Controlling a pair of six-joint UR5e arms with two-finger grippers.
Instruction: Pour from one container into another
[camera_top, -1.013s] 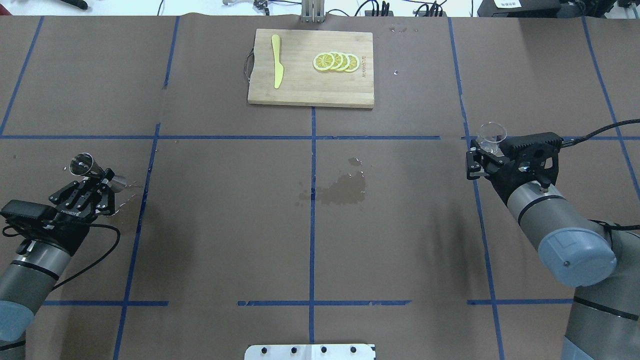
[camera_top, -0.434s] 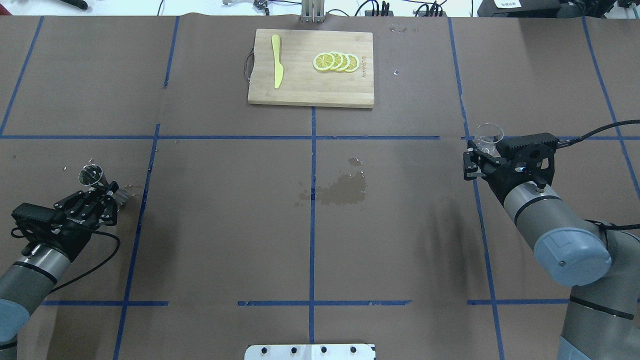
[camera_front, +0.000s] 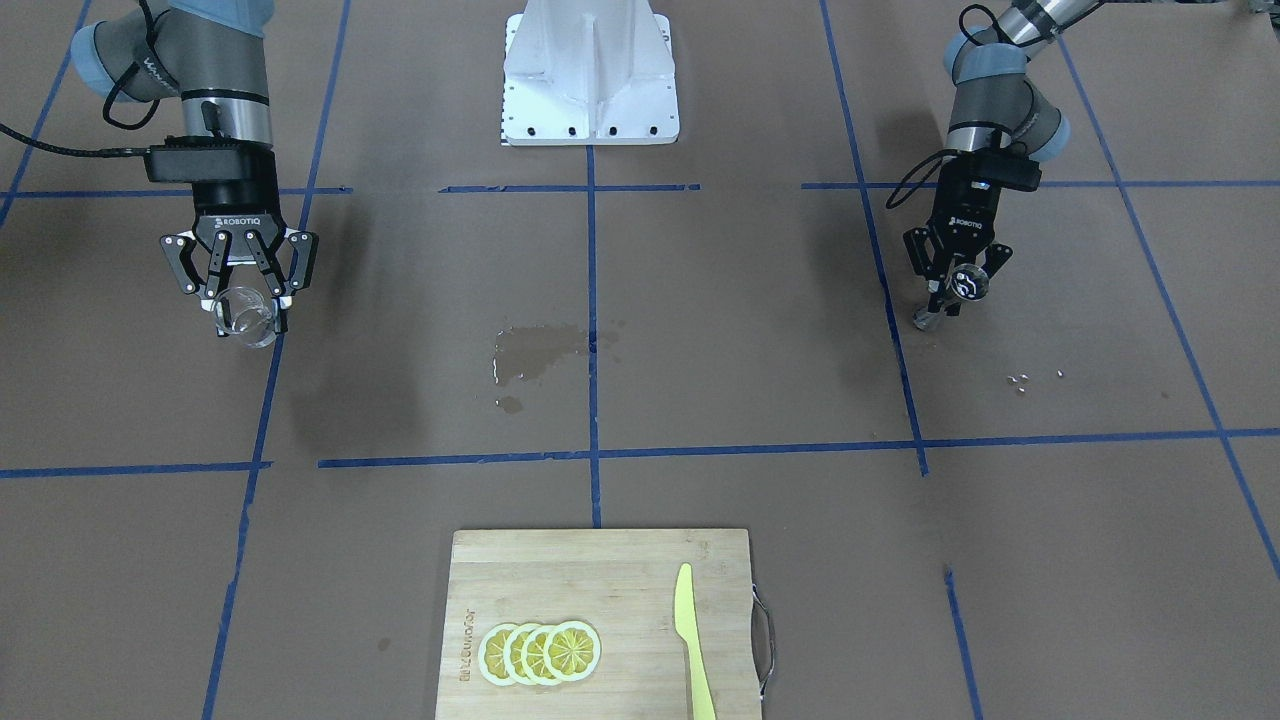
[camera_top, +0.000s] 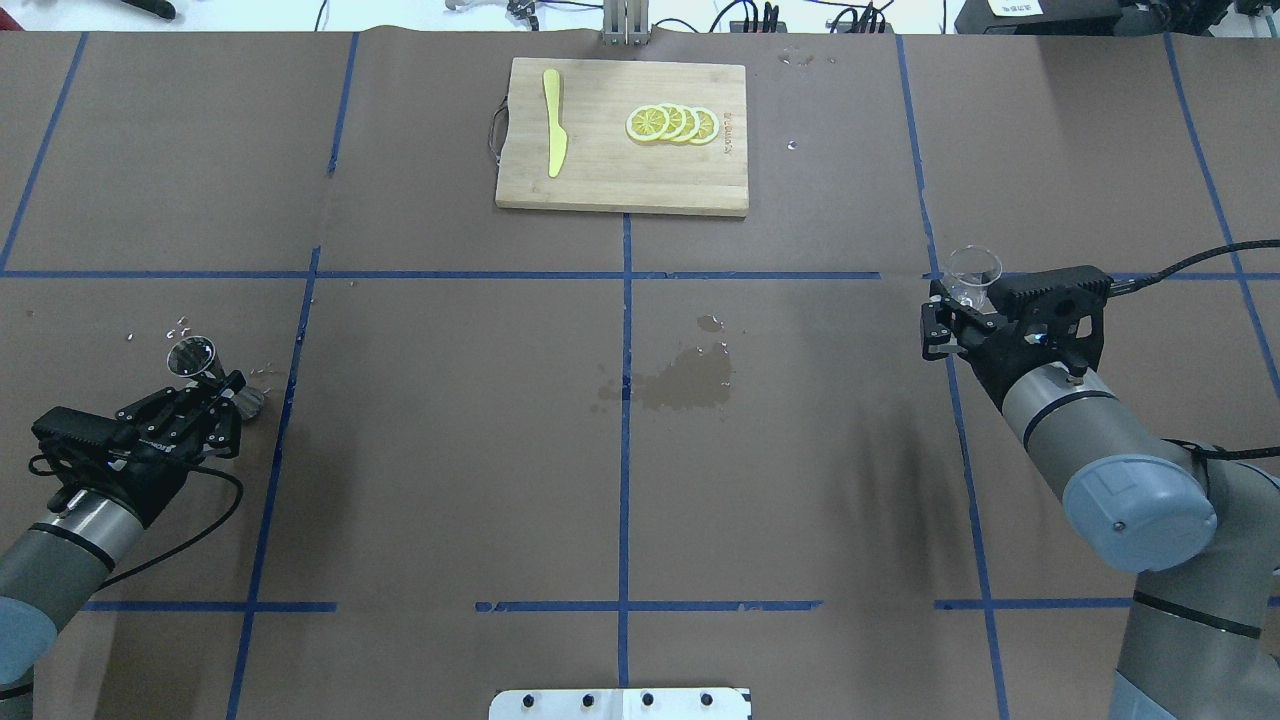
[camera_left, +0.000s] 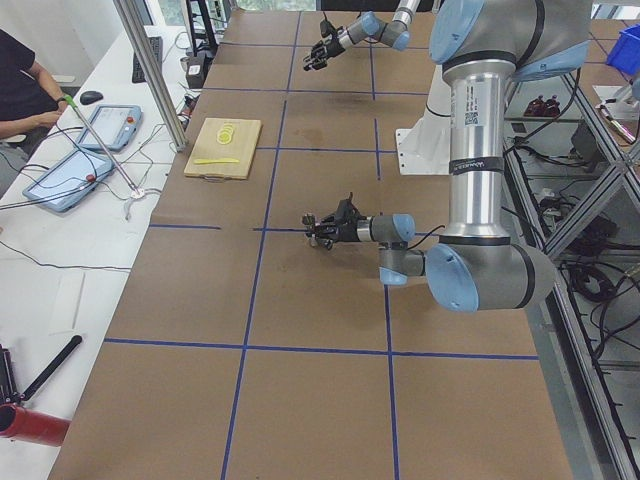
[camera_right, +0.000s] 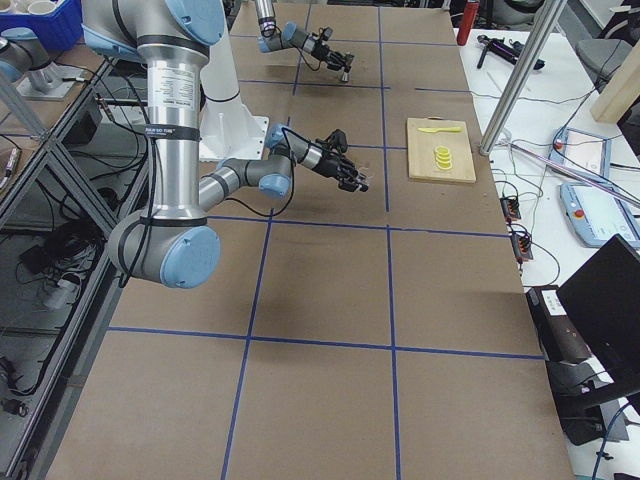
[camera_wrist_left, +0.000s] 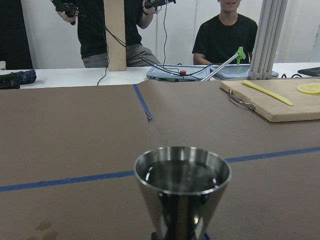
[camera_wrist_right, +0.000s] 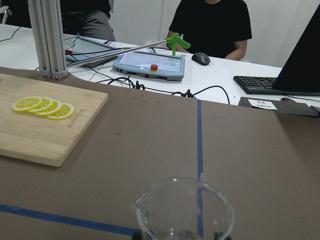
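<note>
The clear glass cup (camera_top: 975, 268) is held up above the desk's (camera_top: 450, 480) right side, with the right end effector (camera_top: 958, 300) closed on its lower part. In the right wrist view its base is cut off, and any contents are hard to make out. Well apart, at the left side, the left end effector (camera_top: 226, 388) clamps the steel jigger (camera_top: 192, 355) at its waist. Whether the lower cone touches the desk is unclear. A wet stain (camera_top: 685, 380) marks the middle. Beyond it lies a cutting board (camera_top: 620, 185) with lemon slices (camera_top: 672, 123) and a yellow knife (camera_top: 553, 125).

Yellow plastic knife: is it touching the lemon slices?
No, bare wooden cutting board shows between the yellow plastic knife and the lemon slices.
</note>
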